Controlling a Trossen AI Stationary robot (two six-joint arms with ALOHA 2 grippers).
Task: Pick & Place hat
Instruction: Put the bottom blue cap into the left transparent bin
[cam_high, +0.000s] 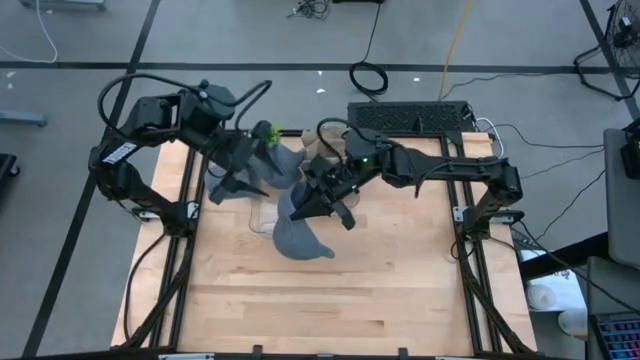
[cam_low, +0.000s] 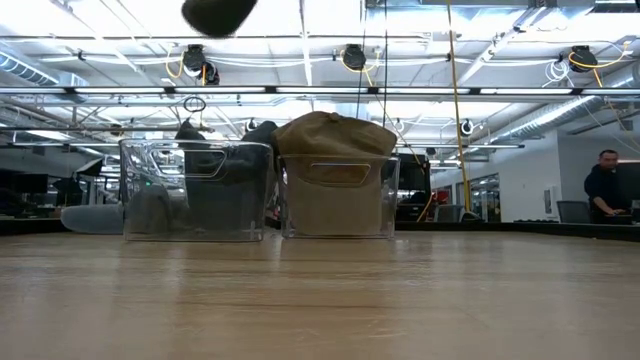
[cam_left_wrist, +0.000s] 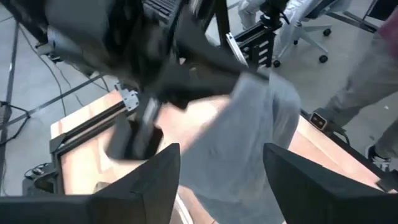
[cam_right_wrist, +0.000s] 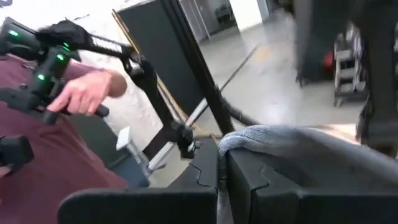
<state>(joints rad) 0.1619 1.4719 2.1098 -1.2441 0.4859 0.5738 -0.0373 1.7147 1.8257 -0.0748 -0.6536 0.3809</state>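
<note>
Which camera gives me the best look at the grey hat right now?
The high view: the grey hat hangs whole from the right gripper. The wrist views show only part of its cloth; in the low view I cannot pick it out.

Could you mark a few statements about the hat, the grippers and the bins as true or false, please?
1. The right gripper is shut on the grey hat. True.
2. The left gripper also pinches the hat. False: its fingers stand apart, with the hat ahead of them.
3. The hat lies flat on the table. False: it hangs from the right gripper above the wood.
4. Two clear bins stand side by side in the low view. True.
5. Both bins are empty. False: one holds a tan hat.
</note>
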